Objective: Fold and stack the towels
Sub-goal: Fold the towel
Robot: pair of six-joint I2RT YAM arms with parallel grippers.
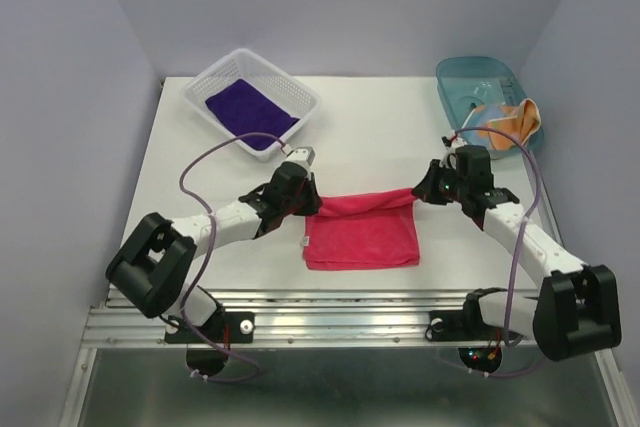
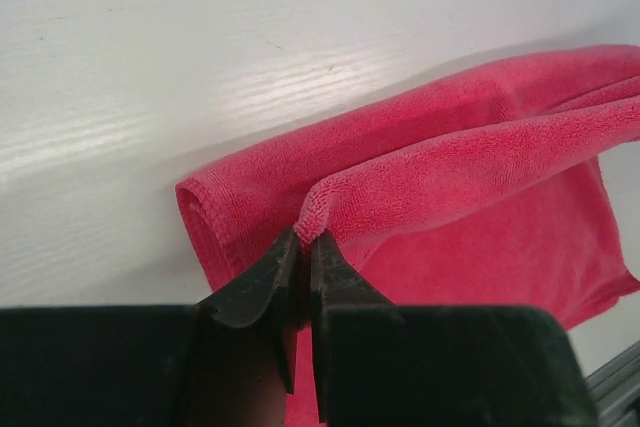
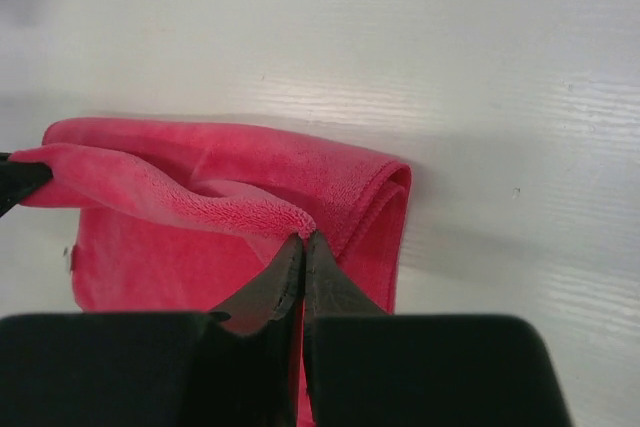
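The pink-red towel [image 1: 362,237] lies folded near the table's front middle, its top layer's far edge lifted between both grippers. My left gripper [image 1: 316,205] is shut on the left corner of that edge [image 2: 318,212], as the left wrist view [image 2: 305,239] shows. My right gripper [image 1: 418,192] is shut with the right corner [image 3: 300,219] pinched at its very tips [image 3: 303,239]. The lifted edge sags slightly between them. The dark purple towel [image 1: 250,110] lies in a white basket. The orange towel [image 1: 515,119] hangs over a blue tray's edge.
The white basket [image 1: 215,72] stands at the back left, the blue tray [image 1: 470,72] at the back right by the wall. A metal rail [image 1: 330,312] runs along the near table edge. Purple cables loop from both arms.
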